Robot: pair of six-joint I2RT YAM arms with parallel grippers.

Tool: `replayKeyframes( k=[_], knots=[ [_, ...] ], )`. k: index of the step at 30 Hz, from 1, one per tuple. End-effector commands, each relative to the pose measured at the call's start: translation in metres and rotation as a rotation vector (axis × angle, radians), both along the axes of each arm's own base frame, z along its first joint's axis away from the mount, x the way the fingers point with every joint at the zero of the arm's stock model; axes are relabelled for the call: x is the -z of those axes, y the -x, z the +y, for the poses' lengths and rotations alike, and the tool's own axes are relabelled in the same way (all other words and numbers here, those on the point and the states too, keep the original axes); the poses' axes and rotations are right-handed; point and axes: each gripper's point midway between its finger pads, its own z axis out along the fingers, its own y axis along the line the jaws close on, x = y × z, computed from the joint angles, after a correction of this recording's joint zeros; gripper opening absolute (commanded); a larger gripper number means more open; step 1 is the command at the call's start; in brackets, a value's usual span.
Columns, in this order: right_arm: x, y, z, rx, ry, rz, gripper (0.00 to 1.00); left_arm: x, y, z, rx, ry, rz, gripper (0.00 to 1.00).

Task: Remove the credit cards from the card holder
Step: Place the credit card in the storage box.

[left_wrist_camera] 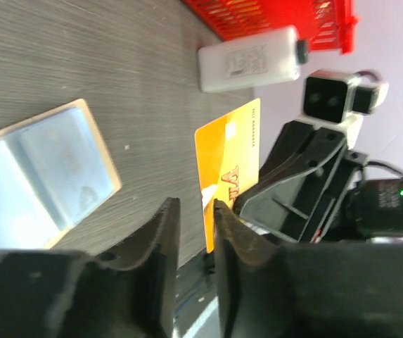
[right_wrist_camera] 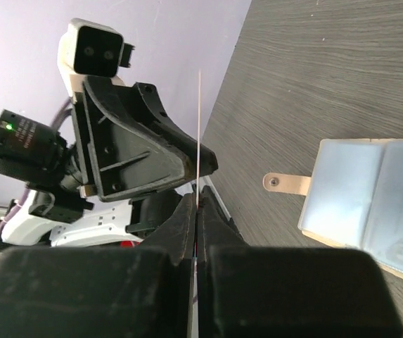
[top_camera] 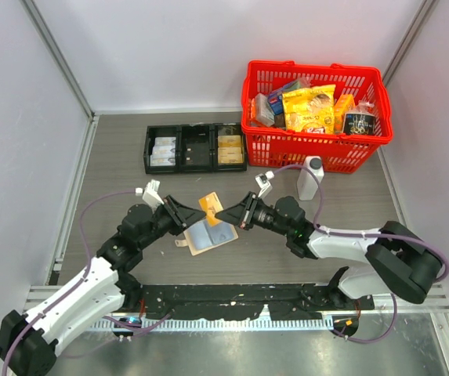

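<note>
- The card holder (top_camera: pixel 211 236) lies open and flat on the table, pale blue-grey inside up, with its snap tab (right_wrist_camera: pixel 285 184) sticking out on the side toward the left arm's base; it is below and between the two grippers, and neither touches it.
- One of the credit cards, an orange card (top_camera: pixel 211 204), is already out and held in the air just above the holder's far edge; that much of the task looks done.
- The pockets are too glossy to show whether any cards remain inside; I judge the holder needs checking, and the orange card has not yet been set down.
- The left gripper (top_camera: pixel 193 218) reaches in low from the left, its wrist angled toward the card; its jaws stand a narrow gap apart and hold nothing; the card's lower corner sits just beside one finger, and I cannot tell if they touch.
- The right gripper (top_camera: pixel 222 213) faces it from the right, forearm stretched low over the table; its jaws are pinched on the card's edge, and the card lies roughly flat between them.
- Farther right are a white bottle (top_camera: pixel 310 178) and a red basket (top_camera: pixel 318 153), both well apart from the grippers.
</note>
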Motion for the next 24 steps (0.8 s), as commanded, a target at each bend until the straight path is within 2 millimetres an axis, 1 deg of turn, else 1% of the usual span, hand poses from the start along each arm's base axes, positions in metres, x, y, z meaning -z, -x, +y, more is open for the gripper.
replayKeyframes(
  k=[1,4,5,6,7,9,12,16,20,24],
  knots=[
    [-0.009,0.003,-0.008,-0.026,0.088,-0.125,0.01,-0.015,0.006,0.009,0.059,-0.187,-0.081,0.33],
    [-0.007,0.007,-0.015,-0.065,0.194,-0.171,0.01,-0.019,0.015,0.014,0.152,-0.33,-0.125,0.45],
    [-0.007,0.009,-0.016,-0.087,0.232,-0.225,0.01,-0.022,0.017,0.014,0.182,-0.371,-0.137,0.51],
    [-0.007,0.011,-0.019,-0.101,0.271,-0.222,0.01,-0.025,0.018,0.014,0.209,-0.4,-0.148,0.55],
    [-0.009,0.014,-0.019,-0.133,0.297,-0.276,0.01,-0.029,0.018,0.014,0.237,-0.429,-0.164,0.59],
    [-0.01,0.02,-0.023,-0.177,0.354,-0.311,0.01,-0.034,0.021,0.009,0.307,-0.464,-0.196,0.61],
    [-0.019,0.029,-0.028,-0.235,0.384,-0.377,0.01,-0.043,0.026,-0.003,0.431,-0.478,-0.25,0.61],
    [-0.032,0.046,-0.03,-0.317,0.356,-0.446,0.01,-0.052,0.027,-0.016,0.542,-0.476,-0.304,0.61],
    [-0.042,0.055,-0.033,-0.342,0.33,-0.484,0.01,-0.059,0.032,-0.026,0.618,-0.444,-0.358,0.56],
    [-0.05,0.059,-0.036,-0.343,0.313,-0.513,0.01,-0.061,0.039,-0.028,0.649,-0.415,-0.387,0.5]
  ],
)
